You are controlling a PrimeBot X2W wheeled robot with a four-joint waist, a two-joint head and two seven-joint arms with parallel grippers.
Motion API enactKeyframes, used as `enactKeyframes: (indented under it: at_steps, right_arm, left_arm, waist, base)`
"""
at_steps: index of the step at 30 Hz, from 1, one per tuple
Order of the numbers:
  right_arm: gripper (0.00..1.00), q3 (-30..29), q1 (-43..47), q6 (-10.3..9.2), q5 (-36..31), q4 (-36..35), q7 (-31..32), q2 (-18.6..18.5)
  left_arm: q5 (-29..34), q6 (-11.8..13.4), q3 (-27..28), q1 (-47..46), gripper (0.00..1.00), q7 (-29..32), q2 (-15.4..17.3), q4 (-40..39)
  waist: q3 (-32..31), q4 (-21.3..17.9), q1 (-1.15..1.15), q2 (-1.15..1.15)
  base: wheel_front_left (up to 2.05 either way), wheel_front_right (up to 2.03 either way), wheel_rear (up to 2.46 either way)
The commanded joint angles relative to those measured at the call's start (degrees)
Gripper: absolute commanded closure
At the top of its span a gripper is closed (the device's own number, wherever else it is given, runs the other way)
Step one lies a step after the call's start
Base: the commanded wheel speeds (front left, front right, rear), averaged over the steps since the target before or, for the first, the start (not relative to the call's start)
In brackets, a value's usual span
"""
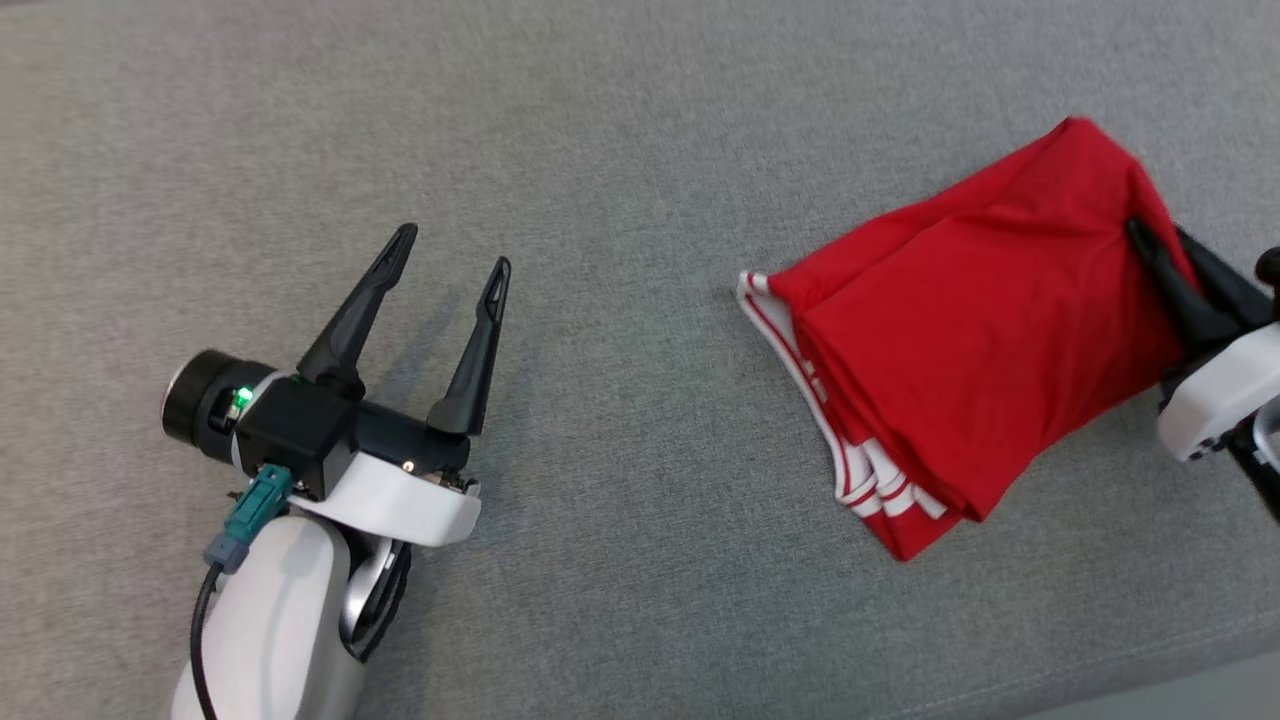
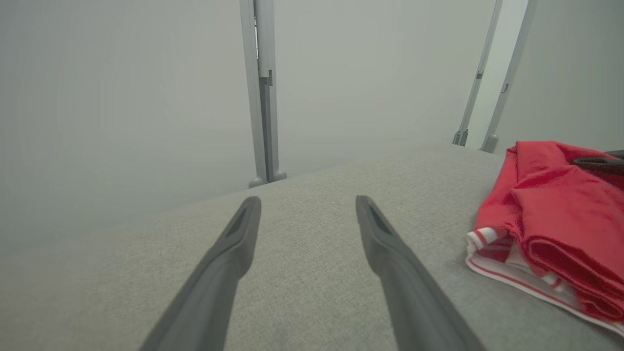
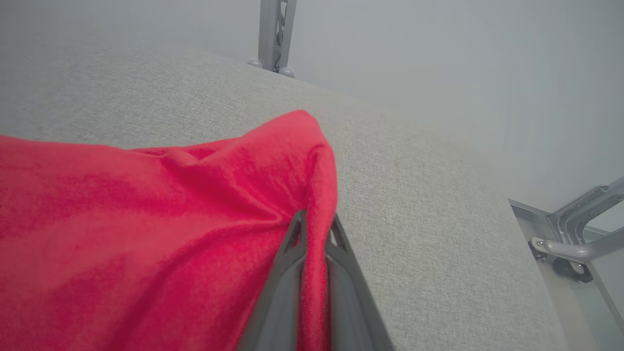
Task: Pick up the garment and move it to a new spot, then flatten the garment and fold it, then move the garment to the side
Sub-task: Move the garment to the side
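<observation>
The garment [image 1: 985,340] is red with white-striped trim, folded into a thick bundle on the right of the grey table. My right gripper [image 1: 1150,240] is shut on its right edge, and the cloth there is lifted into a peak. In the right wrist view, the red garment [image 3: 146,219] is pinched between the two dark fingers [image 3: 285,273], with the gripper [image 3: 314,222] closed on a fold. My left gripper [image 1: 455,250] hovers open over bare table at the left, well apart from the cloth. In the left wrist view, that gripper [image 2: 308,204] holds nothing, and the garment [image 2: 555,214] lies to its right.
A grey fabric table top [image 1: 620,130] spreads under everything; its near edge [image 1: 1180,690] shows at the lower right. Metal frame posts [image 2: 263,92] stand beyond the far edge, and a metal bracket [image 3: 575,234] sits off the table's right side.
</observation>
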Motion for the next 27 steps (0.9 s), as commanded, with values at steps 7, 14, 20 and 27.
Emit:
enactKeyframes:
  at_steps: [7,14,20,27]
  right_arm:
    - [1.0,1.3,-10.6,-0.06,-0.3,6.5,-2.9,-5.0]
    - [1.0,-0.5,-18.0,-0.06,-2.3,14.2,-4.0,-8.2]
    - [1.0,-4.0,-21.4,-0.06,-5.5,17.8,-4.2,-8.6]
    - [1.0,-6.7,-23.0,-0.06,-8.2,21.9,-4.1,-8.1]
  left_arm:
    - [2.6,-0.4,-3.8,-7.9,0.0,0.6,4.9,-4.8]
    - [2.9,-0.5,-7.6,-12.4,0.0,4.3,8.0,-10.5]
    - [2.6,-0.4,-9.8,-13.4,0.0,6.3,9.0,-14.0]
    - [2.5,-0.2,-10.6,-13.4,0.0,6.9,9.5,-15.3]
  waist:
    - [12.0,-6.7,0.0,0.0]
    - [15.9,-7.6,0.0,0.0]
    - [17.5,-7.2,0.0,0.0]
    - [17.9,-6.2,0.0,0.0]
  base:
    - [0.0,0.0,0.0]
    - [0.0,0.0,0.0]
    - [0.0,0.0,0.0]
    - [0.0,0.0,0.0]
